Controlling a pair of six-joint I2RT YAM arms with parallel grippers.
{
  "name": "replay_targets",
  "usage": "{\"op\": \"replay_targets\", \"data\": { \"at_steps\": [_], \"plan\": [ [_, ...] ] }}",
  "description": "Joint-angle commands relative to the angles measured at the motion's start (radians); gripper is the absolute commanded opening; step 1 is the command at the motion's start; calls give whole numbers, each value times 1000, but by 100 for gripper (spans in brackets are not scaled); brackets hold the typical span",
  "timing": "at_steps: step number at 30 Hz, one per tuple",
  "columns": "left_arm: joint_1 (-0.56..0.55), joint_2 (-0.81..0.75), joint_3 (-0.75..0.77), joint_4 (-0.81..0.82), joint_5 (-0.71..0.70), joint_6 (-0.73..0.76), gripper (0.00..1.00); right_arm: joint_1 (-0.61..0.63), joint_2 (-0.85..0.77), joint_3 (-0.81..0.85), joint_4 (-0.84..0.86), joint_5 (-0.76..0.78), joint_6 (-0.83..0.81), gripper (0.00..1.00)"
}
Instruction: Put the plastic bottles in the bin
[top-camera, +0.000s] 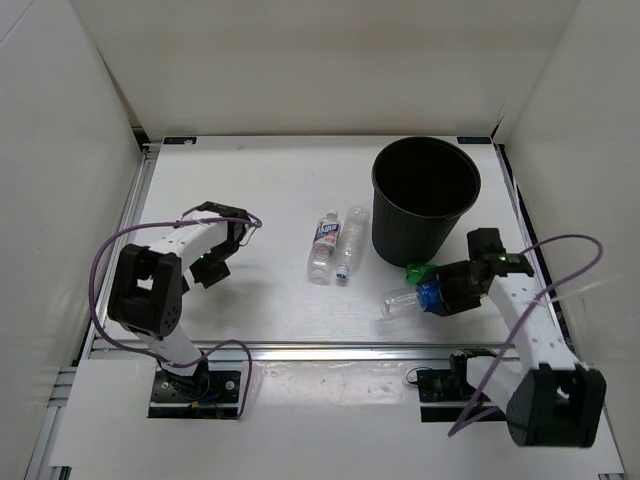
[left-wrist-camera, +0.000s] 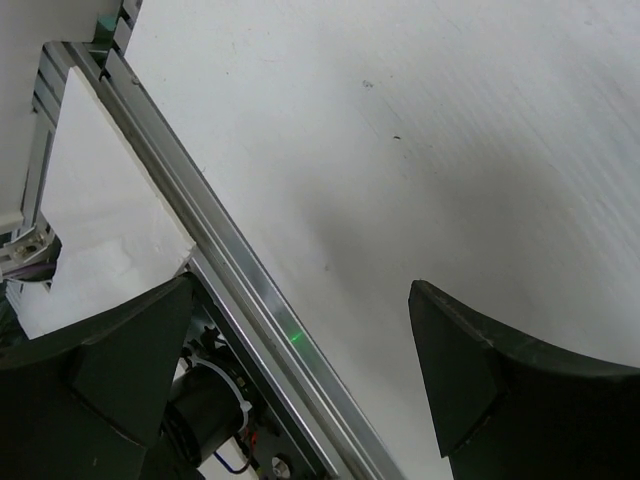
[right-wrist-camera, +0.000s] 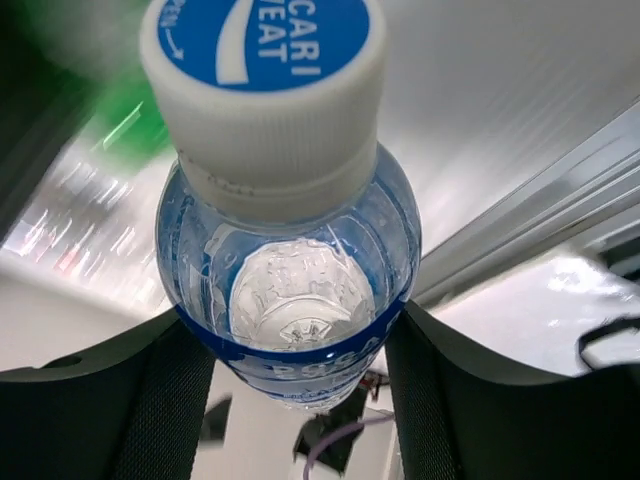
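- Nearest to us, the right gripper (top-camera: 441, 297) has its jaws closed partway around a clear bottle with a blue label (top-camera: 405, 300). In the right wrist view the two black fingers (right-wrist-camera: 165, 400) press on either side of the bottle (right-wrist-camera: 290, 270), just below its white cap (right-wrist-camera: 262, 80). The cap points back at the camera.
- That bottle is off the table (top-camera: 250, 190). It's roughly level, in front of the bin's base.
- Just behind it, the green bottle (top-camera: 418, 270) sits tucked against the foot of the bin.
- Over on the other side, the left gripper (top-camera: 222, 250) hangs above bare table. Its jaws are spread wide with nothing between them, and the left wrist view shows only white surface and the table's edge rail.
- Mid-table, the blue-and-white labelled bottle (top-camera: 323, 245) and the plain clear one (top-camera: 349, 243) lie side by side, just left of the bin.
- Furthest back is the black bin (top-camera: 420, 235), standing upright and open.
- By our count all four bottles are outside it, so nothing's binned yet. One's in hand and three are waiting.
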Motion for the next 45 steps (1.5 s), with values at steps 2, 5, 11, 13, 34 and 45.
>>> {"op": "replay_targets", "data": {
  "at_steps": [2, 5, 11, 13, 34, 45],
  "plan": [
    [7, -124, 79, -72, 41, 45, 100, -18, -148, 282, -227, -71, -117, 34],
    [7, -162, 151, -60, 62, 86, 100, 2, -148, 491, -405, -71, -163, 32],
    [7, -198, 225, -60, 179, 120, 100, 42, -15, 1031, -402, -53, -217, 36],
    [7, -209, 239, -22, 224, 193, 100, 52, 43, 1177, -308, 4, -255, 37],
    [-48, -117, 342, 9, 344, 275, 100, -198, -80, 894, -118, 296, -372, 100],
    [-48, -90, 310, 40, 353, 284, 100, -504, -181, 169, 10, -221, -180, 100]
  ]
}}
